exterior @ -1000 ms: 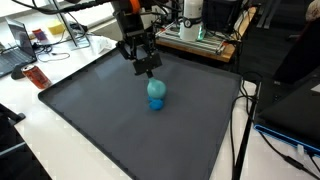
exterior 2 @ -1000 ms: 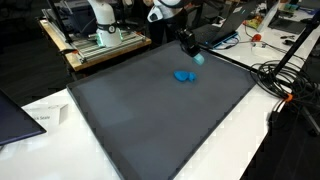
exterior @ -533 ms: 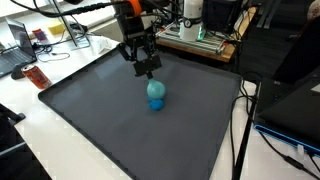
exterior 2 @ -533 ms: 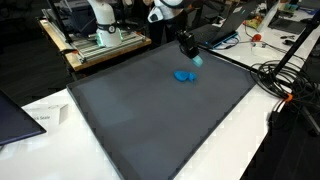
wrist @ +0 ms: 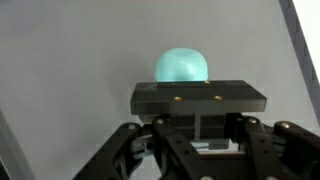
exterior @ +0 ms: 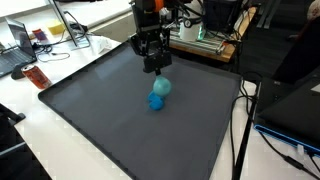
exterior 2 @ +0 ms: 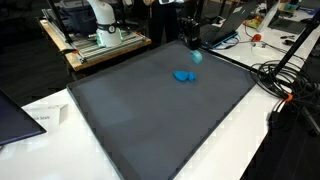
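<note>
One change: the arm has swung more upright, the pincer [exterior: 155,70] stays clenched on the teal ball [exterior: 162,87], which hangs just above and beside the blue lump [exterior: 155,102] on the mat [exterior: 95,115], so the grip looks secure.

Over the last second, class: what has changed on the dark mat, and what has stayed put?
The gripper shifted a little sideways and turned more upright. The teal ball at its fingertips moved with it, slightly away from the blue object. Nothing was newly gripped or let go; the jaws stayed about half open, around the ball. The blue object and the dark mat did not move.
</note>
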`<state>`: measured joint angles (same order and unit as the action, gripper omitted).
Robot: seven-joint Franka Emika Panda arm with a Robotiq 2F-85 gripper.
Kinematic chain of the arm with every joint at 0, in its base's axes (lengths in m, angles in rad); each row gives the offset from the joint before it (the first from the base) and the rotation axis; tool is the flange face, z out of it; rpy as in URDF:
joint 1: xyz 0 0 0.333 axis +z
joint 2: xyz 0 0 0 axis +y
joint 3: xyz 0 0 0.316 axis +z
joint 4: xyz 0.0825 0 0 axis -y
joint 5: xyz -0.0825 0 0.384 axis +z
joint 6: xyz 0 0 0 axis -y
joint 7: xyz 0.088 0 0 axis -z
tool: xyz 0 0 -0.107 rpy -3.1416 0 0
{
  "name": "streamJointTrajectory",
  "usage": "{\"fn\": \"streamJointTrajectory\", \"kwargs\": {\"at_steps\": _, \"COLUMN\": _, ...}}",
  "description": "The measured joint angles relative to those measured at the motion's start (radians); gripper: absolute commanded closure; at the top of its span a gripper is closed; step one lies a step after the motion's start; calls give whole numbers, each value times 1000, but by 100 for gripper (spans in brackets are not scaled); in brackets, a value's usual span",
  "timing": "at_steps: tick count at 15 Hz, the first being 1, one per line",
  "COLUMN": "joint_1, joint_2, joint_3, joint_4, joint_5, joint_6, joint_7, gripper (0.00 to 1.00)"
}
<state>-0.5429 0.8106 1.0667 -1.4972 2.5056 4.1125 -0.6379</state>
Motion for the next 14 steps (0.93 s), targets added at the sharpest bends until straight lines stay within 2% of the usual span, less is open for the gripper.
{"fn": "streamJointTrajectory", "kwargs": {"at_steps": 5, "joint_1": 168, "joint_2": -75, "joint_3": -160, "joint_4": 43, "joint_5": 0, "joint_6": 107, "joint_7": 89, "gripper": 72}}
{"fn": "streamJointTrajectory", "kwargs": {"at_steps": 8, "joint_1": 251, "joint_2": -95, "joint_3": -268, "joint_4": 34, "joint_5": 0, "joint_6": 105, "joint_7": 121, "gripper": 72}}
{"fn": "streamJointTrajectory", "kwargs": {"at_steps": 11, "joint_1": 308, "joint_2": -92, "joint_3": -348, "joint_4": 30, "joint_5": 0, "joint_6": 104, "joint_7": 136, "gripper": 72}}
{"fn": "streamJointTrajectory", "kwargs": {"at_steps": 14, "joint_1": 337, "joint_2": -89, "joint_3": -396, "joint_4": 30, "joint_5": 0, "joint_6": 104, "joint_7": 140, "gripper": 72}}
